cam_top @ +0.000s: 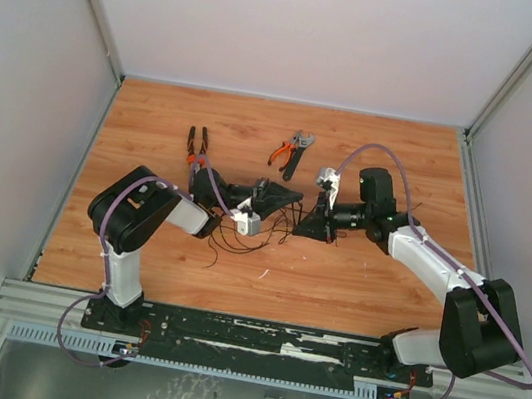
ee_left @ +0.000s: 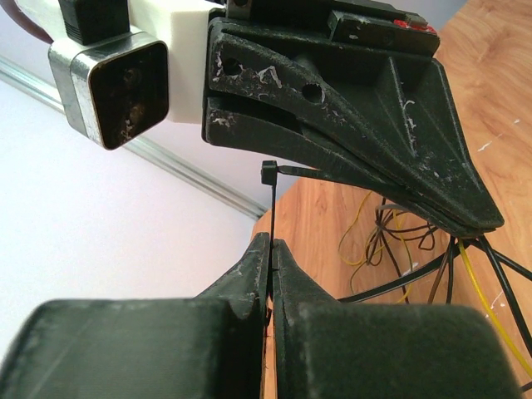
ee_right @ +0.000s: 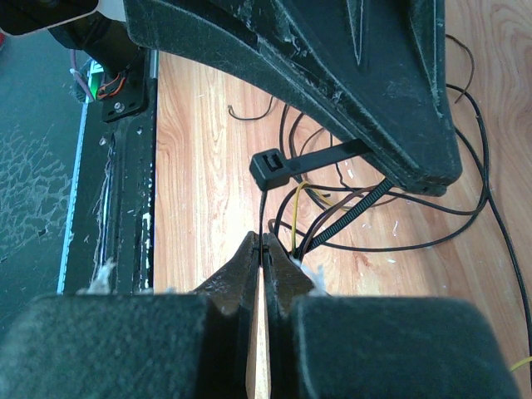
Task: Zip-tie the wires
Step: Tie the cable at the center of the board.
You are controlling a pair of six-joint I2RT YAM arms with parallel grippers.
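Note:
The zip tie's head (ee_right: 270, 167) hangs between my two grippers, just above the table. My right gripper (ee_right: 264, 242) is shut on the thin strip running down from the head. The left gripper's fingers (ee_right: 349, 75) hold the strap on the head's other side. A ribbed stretch of the zip tie (ee_right: 353, 214) passes around the wires (ee_right: 465, 199). In the left wrist view my left gripper (ee_left: 271, 249) is shut on the strip below the head (ee_left: 268, 173). From above, the left gripper (cam_top: 292, 197) and right gripper (cam_top: 311, 225) meet mid-table over the wires (cam_top: 240, 238).
Orange-handled pliers (cam_top: 289, 153) lie at the back centre. A second pair of pliers (cam_top: 196, 148) lies at the back left. A metal rail (cam_top: 254, 339) runs along the near edge, and enclosure walls stand on three sides.

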